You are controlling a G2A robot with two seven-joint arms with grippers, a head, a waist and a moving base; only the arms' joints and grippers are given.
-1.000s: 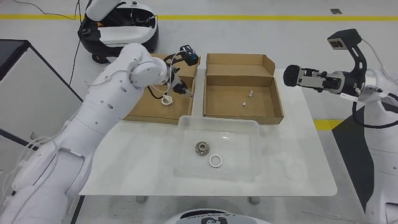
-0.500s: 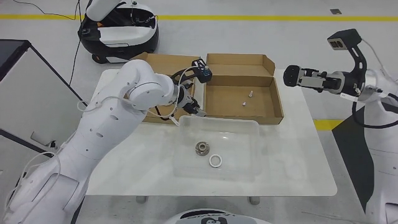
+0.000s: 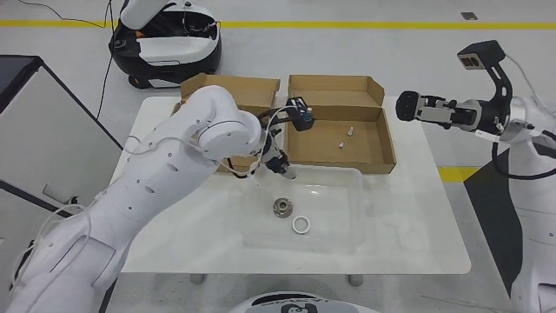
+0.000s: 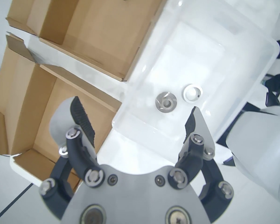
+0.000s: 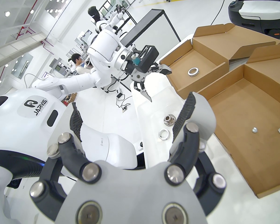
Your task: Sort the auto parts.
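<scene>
A clear plastic tray (image 3: 357, 176) holds a flanged metal part (image 3: 281, 207) and a white ring (image 3: 301, 224). My left gripper (image 3: 280, 165) hangs open and empty over the tray's far left corner, with the flanged part (image 4: 165, 102) and the ring (image 4: 192, 92) just beyond its fingertips. The left cardboard box (image 5: 196, 57) holds one metal ring (image 5: 193, 71). Two small bolts (image 3: 349, 129) (image 3: 340, 145) lie in the right cardboard box (image 3: 365, 152). My right gripper (image 3: 403, 107) is held open and empty above the table's right side.
The two open boxes stand side by side at the table's far edge, flaps raised behind them. The tray sits in front of them near the middle. Bare white table (image 3: 408, 217) lies to the tray's right. Another robot base (image 3: 165, 48) stands on the floor beyond.
My left gripper has swung out of the left box, where it hung over the metal ring, across to the tray's far left corner. The right arm has not moved.
</scene>
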